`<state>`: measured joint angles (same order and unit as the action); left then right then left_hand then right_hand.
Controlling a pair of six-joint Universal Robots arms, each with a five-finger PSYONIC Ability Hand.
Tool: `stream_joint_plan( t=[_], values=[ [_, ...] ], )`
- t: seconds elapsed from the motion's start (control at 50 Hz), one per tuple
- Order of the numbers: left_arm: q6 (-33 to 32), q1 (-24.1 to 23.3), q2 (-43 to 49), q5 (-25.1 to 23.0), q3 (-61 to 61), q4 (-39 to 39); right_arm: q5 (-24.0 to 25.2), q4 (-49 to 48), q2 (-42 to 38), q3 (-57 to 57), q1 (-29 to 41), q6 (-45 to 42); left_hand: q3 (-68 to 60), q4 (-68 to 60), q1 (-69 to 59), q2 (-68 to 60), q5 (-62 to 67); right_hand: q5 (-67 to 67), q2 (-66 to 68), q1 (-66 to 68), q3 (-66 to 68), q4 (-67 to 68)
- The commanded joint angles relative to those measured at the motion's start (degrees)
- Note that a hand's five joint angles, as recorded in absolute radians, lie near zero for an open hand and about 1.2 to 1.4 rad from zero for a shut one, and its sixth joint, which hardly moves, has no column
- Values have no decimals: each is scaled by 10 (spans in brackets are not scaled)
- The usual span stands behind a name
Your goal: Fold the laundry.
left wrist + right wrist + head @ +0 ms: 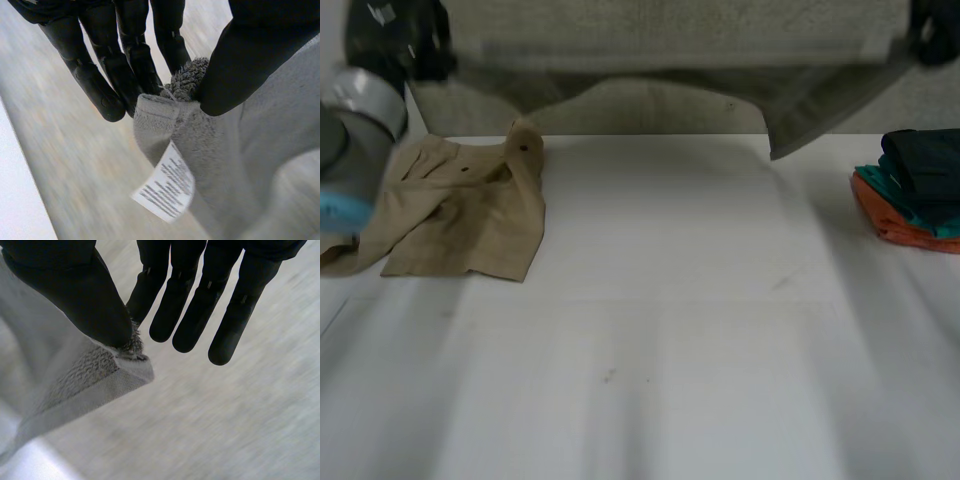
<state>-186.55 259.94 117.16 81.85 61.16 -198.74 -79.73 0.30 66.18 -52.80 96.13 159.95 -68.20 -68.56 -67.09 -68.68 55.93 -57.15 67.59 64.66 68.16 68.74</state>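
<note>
Grey looped-terry towel (670, 40) hangs with left hand (125, 65) and right hand (197, 300) fingers clamped on corners.

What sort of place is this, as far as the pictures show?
Probably a laundry-folding work station, perhaps in a lab. On a white table lie a crumpled beige shirt and a stack of folded clothes, and the left hand and right hand each pinch a corner of a grey towel.

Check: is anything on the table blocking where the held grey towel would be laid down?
Nothing visible does. The grey towel hangs above the table, whose middle is bare; the beige garment lies off to the left and the folded stack sits at the right edge.
</note>
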Motion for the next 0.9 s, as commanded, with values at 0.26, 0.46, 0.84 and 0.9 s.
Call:
stream_joint_plan(
  t=[0.26, 0.46, 0.84, 0.9],
  values=[
    [-141, 35, -140, -60, 414, 135, 44, 258, -3, -302, -67, -241, -118, -114, -129, -113, 141, -128, 124, 153, 118, 113],
    [-346, 86, -252, -82, 510, 419, 33, 479, 105, -352, -156, -444, -118, -114, -129, -113, 141, -128, 124, 153, 118, 113],
    [-240, -47, 19, 60, 130, 237, -19, 198, -74, -192, -43, -242, -118, -114, -129, -113, 141, -128, 124, 153, 118, 113],
    [-244, -62, 86, 85, 38, 245, -34, 157, -103, -166, -30, -236, -118, -114, -129, -113, 141, -128, 124, 153, 118, 113]
  ],
)
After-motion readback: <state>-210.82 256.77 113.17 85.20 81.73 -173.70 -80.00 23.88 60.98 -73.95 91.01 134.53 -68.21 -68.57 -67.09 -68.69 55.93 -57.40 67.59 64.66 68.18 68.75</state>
